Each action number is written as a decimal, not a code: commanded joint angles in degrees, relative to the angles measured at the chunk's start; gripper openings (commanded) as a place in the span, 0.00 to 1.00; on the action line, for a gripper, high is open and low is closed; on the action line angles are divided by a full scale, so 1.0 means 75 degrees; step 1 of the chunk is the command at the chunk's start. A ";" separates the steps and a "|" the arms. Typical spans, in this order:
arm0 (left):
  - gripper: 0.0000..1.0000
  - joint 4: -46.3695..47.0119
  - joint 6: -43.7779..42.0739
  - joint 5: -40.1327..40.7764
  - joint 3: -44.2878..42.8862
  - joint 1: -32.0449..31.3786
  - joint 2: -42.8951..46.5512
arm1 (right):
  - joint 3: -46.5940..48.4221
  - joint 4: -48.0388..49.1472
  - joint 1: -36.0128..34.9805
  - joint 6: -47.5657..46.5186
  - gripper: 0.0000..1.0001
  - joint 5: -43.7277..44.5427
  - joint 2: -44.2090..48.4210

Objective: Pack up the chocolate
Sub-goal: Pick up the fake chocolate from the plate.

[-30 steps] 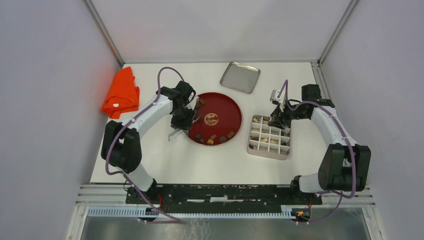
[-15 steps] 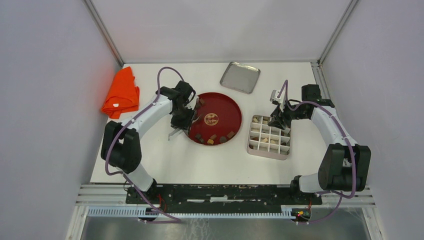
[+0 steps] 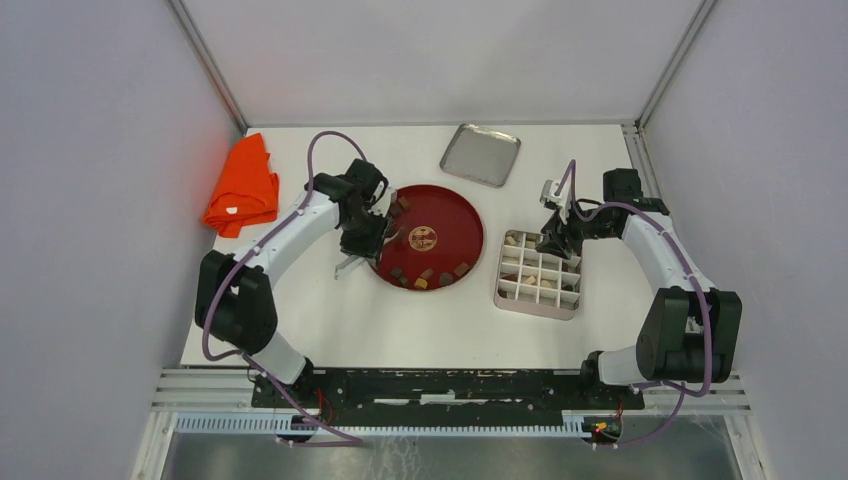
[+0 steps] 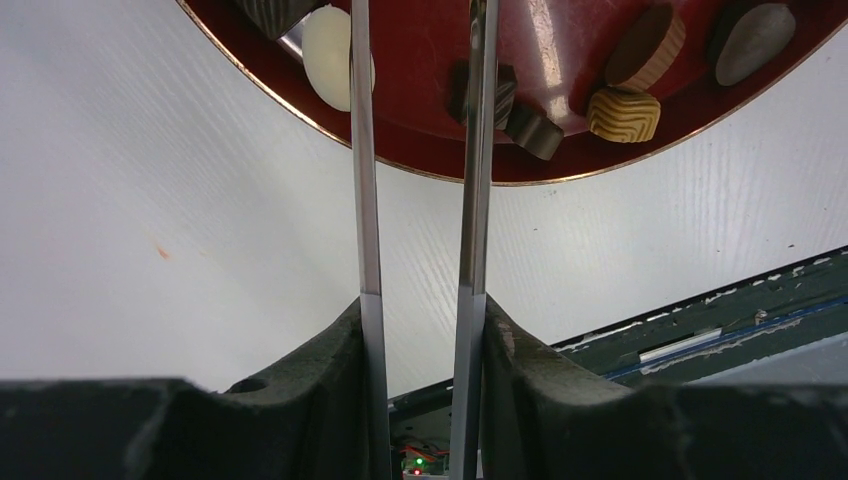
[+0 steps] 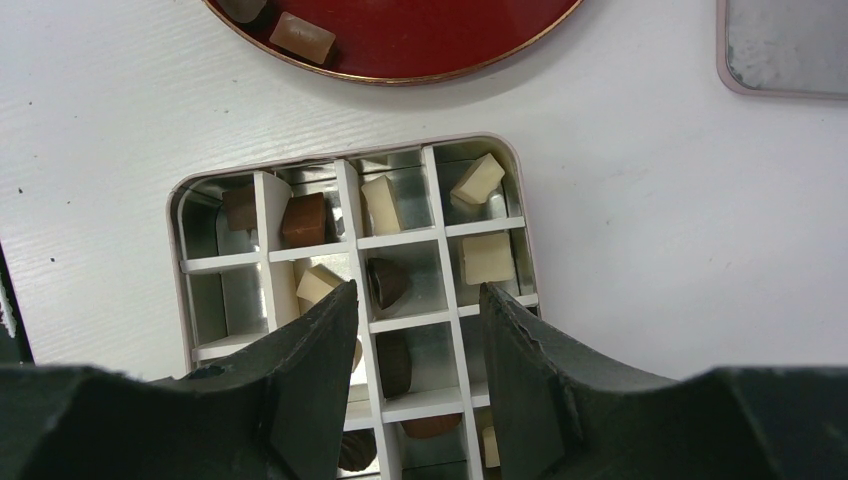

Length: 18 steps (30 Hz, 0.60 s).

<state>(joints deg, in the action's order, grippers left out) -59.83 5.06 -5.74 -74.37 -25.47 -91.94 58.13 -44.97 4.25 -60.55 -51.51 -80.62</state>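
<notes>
The chocolate lies partly on the red plate: a cream piece, a dark piece, a ribbed tan piece and a few more along its near rim. My left gripper hangs over the plate's left rim. Its two long metal blades stand apart with some plate and mostly white table top showing between them, and their tips run out of the left wrist view. My right gripper is open above the divided box, which holds several brown and cream pieces in its cells.
An orange cloth lies at the back left. A flat metal lid sits behind the plate and shows at the edge of the right wrist view as the lid. The black rail runs along the near edge.
My left arm's elbow has swung a little to the left and the gripper has risen slightly. The right arm has not moved.
</notes>
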 commanded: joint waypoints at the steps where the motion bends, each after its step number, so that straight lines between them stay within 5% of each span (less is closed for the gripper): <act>1: 0.02 0.0069 -0.0105 -0.0354 -0.0149 0.0019 0.0480 | 0.0230 -0.0019 0.0019 -0.0130 0.54 -0.0222 -0.0044; 18: 0.02 0.1086 -0.0206 -0.2615 0.0842 -0.0094 0.1968 | 0.0218 0.0020 0.0019 -0.0071 0.54 -0.0252 -0.0082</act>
<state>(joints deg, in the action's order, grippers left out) -55.79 5.06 -16.99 -67.96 -25.54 -81.36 58.13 -44.95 4.25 -60.53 -51.62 -81.03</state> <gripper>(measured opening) 0.433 0.541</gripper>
